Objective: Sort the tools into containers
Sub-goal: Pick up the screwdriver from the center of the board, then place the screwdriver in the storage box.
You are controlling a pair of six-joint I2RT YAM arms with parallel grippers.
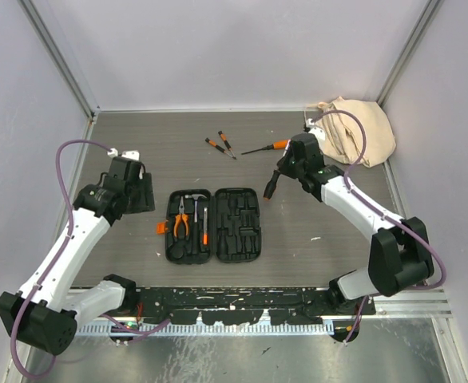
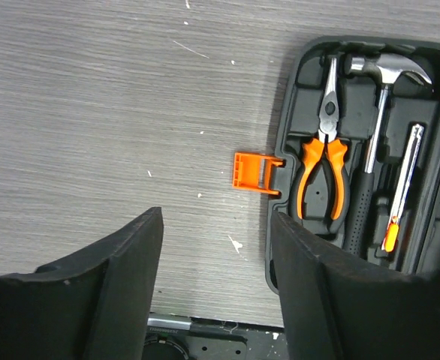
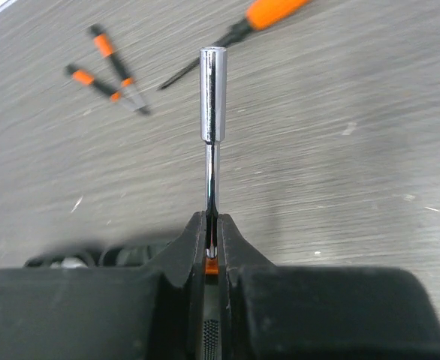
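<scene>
Right claw (image 3: 211,226) is clamped on a chrome nut driver (image 3: 213,90); left claw (image 2: 216,225) gapes empty beside the open tool case (image 2: 296,82)

No lettering, brand mark, number or sign can be read anywhere, not even on the tool case (image 1: 238,225).

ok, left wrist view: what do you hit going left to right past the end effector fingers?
orange latch → pliers → hammer → slim silver tool with an orange end. The three tools lie in the open black case.
</scene>
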